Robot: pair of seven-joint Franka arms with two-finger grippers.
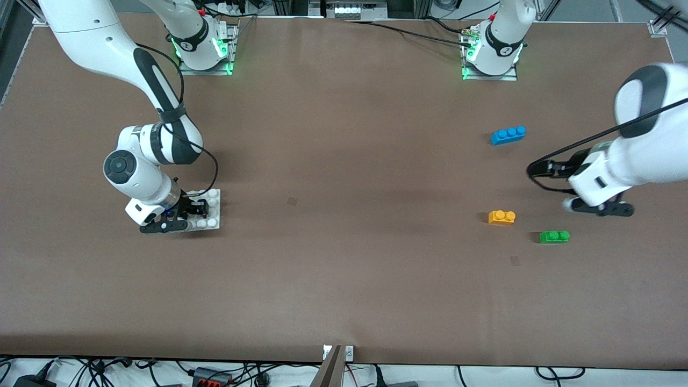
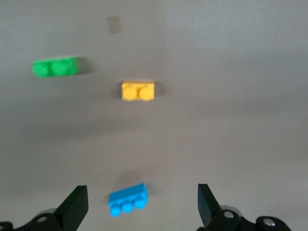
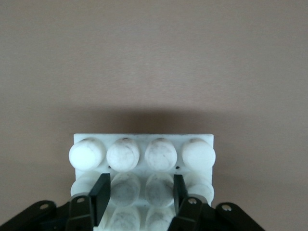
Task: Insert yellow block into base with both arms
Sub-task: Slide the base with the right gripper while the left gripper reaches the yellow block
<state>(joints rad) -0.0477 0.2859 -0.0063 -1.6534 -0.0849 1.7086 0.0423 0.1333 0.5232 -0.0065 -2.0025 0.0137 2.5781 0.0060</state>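
yellow block [image 1: 501, 216] glossy, two-studded, left pincer [image 2: 139, 207] spread wide, right pincer [image 3: 138, 195] parted astride matte white studded base [image 3: 143, 144]

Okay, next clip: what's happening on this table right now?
The right gripper is down on the flat white studded plastic base at the right arm's end of the table, jaws straddling its studs. The left gripper hangs open over the table near three loose bricks. The small orange-yellow two-stud block lies untouched on the table, beside the green two-stud brick; the blue three-stud brick lies farther from the front camera.
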